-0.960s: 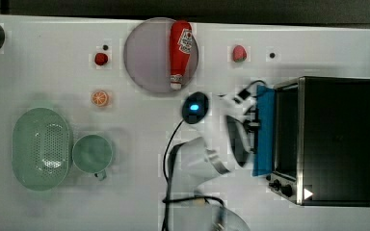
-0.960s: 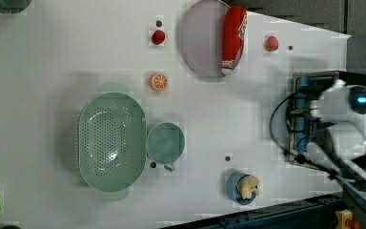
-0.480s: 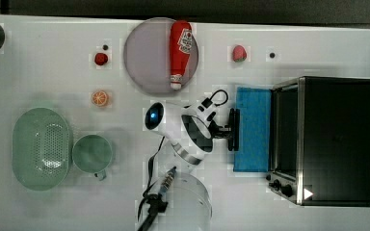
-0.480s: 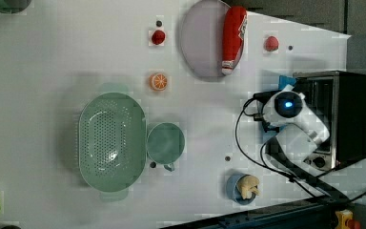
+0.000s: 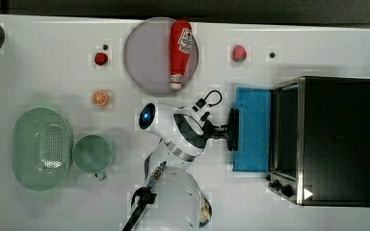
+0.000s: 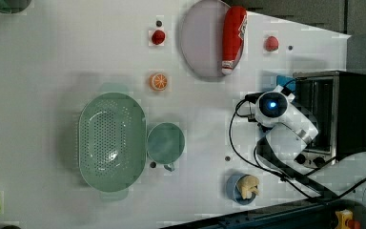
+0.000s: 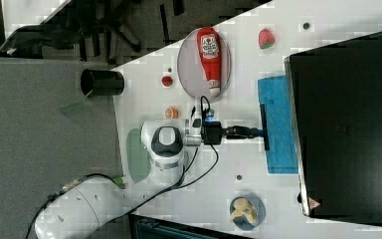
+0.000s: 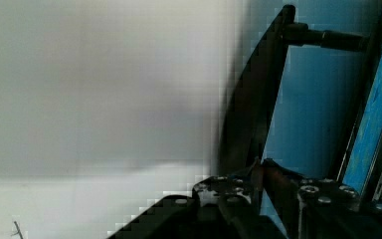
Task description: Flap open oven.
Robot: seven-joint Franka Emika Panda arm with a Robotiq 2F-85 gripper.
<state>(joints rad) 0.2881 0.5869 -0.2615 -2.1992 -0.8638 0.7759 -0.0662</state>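
Here we note the oven [image 5: 335,139] at the top view's right edge of the white table [image 5: 43,72], a black box with a silver front frame. Its blue-tinted glass door [image 5: 253,129] lies folded down flat, stretching toward the top view's left from the oven's mouth. The dark bar handle [image 5: 232,129] runs along the door's free edge.

We see the gripper [image 5: 227,131] at that handle, reaching in slanted downward from the top view's left, the white arm [image 5: 183,132] behind it. In the wrist view the fingers [image 8: 273,177] sit closed on the handle [image 8: 258,94], one on each side of the bar, blue glass [image 8: 308,114] beyond. The right view shows the gripper [image 7: 259,132] meeting the bar near its middle, the door [image 7: 278,124] level between gripper and oven [image 7: 348,124].

Elsewhere, well apart from the oven: a ketchup bottle [image 5: 180,45] on a grey plate [image 5: 144,57], a green colander [image 5: 42,148] with a green cup [image 5: 92,154] just beside it, an orange slice [image 5: 99,97].
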